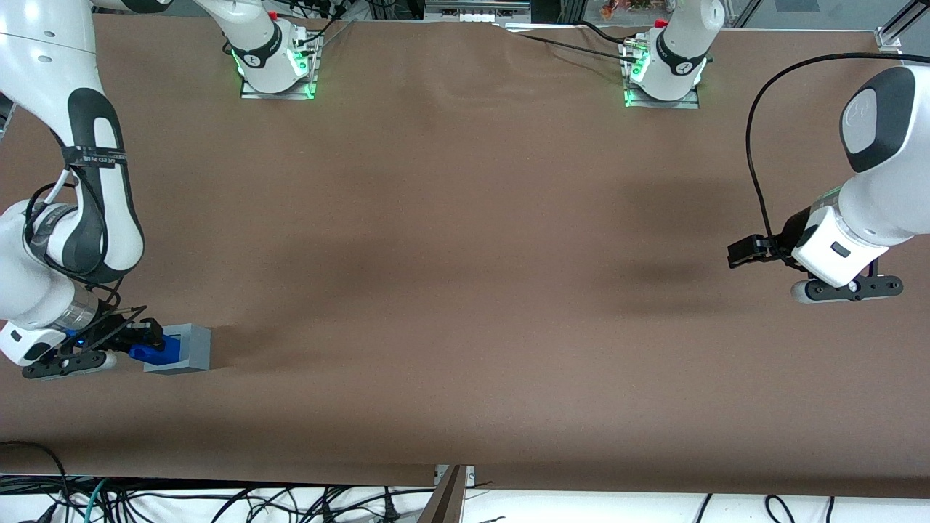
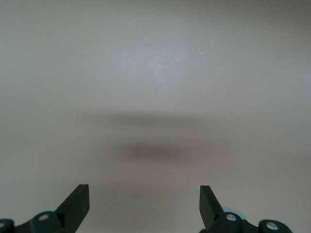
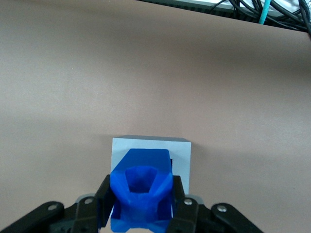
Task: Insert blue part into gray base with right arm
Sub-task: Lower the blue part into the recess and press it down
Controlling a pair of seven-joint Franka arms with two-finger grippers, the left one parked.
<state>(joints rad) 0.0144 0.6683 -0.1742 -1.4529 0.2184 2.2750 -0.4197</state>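
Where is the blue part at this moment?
The blue part is held in the right arm's gripper, shut on it, against the gray base at the working arm's end of the table.

In the right wrist view, the small bright-blue plastic block (image 3: 142,187) covers most of the socket face of the light-gray plastic cube (image 3: 181,156), so how deep it sits cannot be told. The black two-finger tool (image 3: 141,206) clamping the block is cut off by the picture's edge. In the front view, the tool (image 1: 138,341) hides part of the block (image 1: 158,350) low over the brown counter (image 1: 465,290).
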